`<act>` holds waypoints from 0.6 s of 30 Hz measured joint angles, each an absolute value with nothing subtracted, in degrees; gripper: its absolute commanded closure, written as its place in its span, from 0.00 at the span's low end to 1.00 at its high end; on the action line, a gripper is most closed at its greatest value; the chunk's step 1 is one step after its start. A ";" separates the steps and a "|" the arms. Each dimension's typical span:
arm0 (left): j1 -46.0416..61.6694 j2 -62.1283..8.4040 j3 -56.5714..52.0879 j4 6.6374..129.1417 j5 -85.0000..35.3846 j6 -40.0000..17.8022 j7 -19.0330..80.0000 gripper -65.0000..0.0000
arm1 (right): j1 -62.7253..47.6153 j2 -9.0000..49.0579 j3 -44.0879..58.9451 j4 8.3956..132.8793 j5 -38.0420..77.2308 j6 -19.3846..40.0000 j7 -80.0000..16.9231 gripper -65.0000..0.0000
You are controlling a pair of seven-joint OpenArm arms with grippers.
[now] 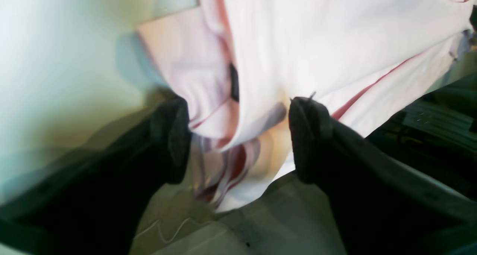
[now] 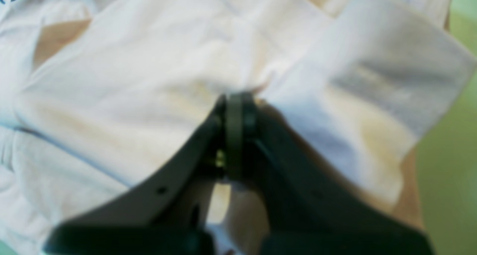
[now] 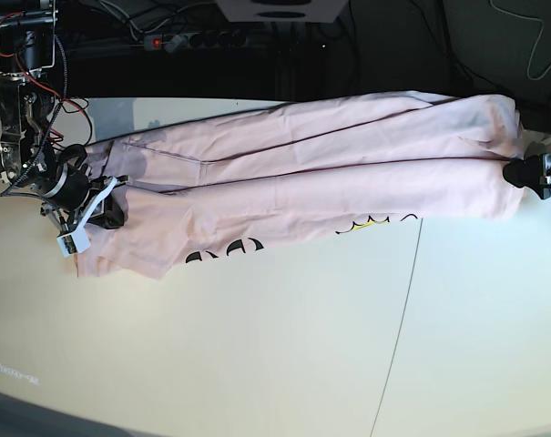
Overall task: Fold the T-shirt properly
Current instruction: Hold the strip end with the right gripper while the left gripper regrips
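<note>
Black fingers (image 1: 175,139) of the left gripper (image 1: 238,135) gape wide around the shirt (image 3: 302,182), which sprawls across the table (image 3: 257,346). Soft, floppy cotton, so I'd grab hems or corners. Right gripper (image 2: 236,109) is pinched tight on fabric at the other end.

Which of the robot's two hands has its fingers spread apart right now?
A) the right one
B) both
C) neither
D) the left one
D: in the left wrist view the left hand's fingers stand wide apart over the T-shirt, while the right hand's fingers are pressed together on the fabric.
</note>
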State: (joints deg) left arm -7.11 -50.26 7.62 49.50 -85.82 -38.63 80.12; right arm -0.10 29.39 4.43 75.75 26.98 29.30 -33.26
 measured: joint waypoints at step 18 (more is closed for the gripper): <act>-0.86 -47.57 6.68 50.04 -90.83 -39.92 75.61 0.65 | 0.01 29.41 4.43 75.75 26.98 29.32 -33.26 1.00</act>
State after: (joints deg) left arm -0.86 -47.57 6.68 50.04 -90.83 -39.92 75.61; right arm 0.01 29.41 4.43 75.75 26.98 29.32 -33.26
